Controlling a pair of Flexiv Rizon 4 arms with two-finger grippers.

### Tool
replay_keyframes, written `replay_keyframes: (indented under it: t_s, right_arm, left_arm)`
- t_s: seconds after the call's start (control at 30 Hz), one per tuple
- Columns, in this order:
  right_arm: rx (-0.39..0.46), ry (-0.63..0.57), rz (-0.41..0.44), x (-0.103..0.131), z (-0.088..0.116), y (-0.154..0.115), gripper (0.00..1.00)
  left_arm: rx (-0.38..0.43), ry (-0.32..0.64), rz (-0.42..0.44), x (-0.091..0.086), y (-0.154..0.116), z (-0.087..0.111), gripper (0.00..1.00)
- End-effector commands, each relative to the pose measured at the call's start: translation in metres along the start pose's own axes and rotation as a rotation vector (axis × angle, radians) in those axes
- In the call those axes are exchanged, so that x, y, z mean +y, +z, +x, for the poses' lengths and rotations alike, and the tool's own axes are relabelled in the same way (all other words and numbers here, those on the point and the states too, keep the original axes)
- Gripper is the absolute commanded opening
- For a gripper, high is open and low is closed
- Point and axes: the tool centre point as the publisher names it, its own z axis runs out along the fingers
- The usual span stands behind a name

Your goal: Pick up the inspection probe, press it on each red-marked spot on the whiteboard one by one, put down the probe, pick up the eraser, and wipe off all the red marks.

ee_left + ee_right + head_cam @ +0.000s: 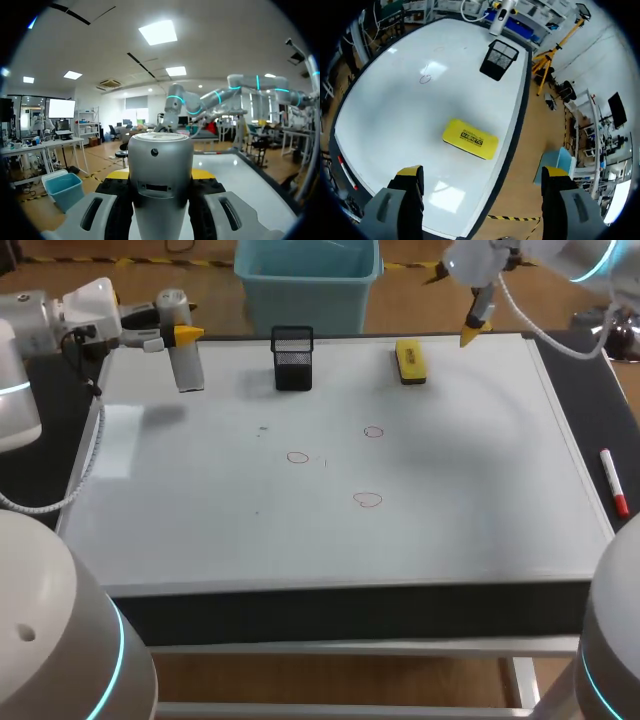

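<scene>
Currently the left arm (70,315) is hovering over the far left corner of the broad white whiteboard (470,490) that is covering the bench, and the left jaws are clamping the grey cylindrical inspection probe (188,365) from both sides. The probe is hanging upright, its lower end over the board and its shadow falling a little apart from it. Seen from the left wrist, the probe's (160,165) rounded grey body is filling the gap between the yellow-tipped fingers (119,175). Three small marks are sitting near the board's middle: the far red circle (373,432), the left red circle (297,457) and the near red circle (368,500). A black mesh pen holder (292,358) is standing upright at the far edge, with the flat yellow rectangular eraser (410,360) lying to its right, apart from it. The right arm (500,260) is hanging above the far right corner, and the right jaws are standing wide open, holding nothing — the right wrist view is showing the eraser (470,139) lying on the board ahead of them. A white marker with a red end (613,480) is lying on the dark bench strip just beside the whiteboard's right edge.
</scene>
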Motion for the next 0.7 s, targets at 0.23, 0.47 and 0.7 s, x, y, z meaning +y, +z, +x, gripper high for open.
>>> replay_keyframes:
  t_s: [0.23,0.47,0.7]
  right_arm:
    - [0.082,-0.418,0.167,0.008,-0.02,0.008,1.0]
    - [0.082,-0.418,0.167,0.008,-0.02,0.008,1.0]
    - [0.082,-0.418,0.167,0.008,-0.02,0.008,1.0]
  left_arm:
    - [0.0,0.001,0.001,0.0,0.0,0.0,0.0]
    - [0.0,0.001,0.001,0.0,0.0,0.0,0.0]
    - [0.0,0.001,0.001,0.0,0.0,0.0,0.0]
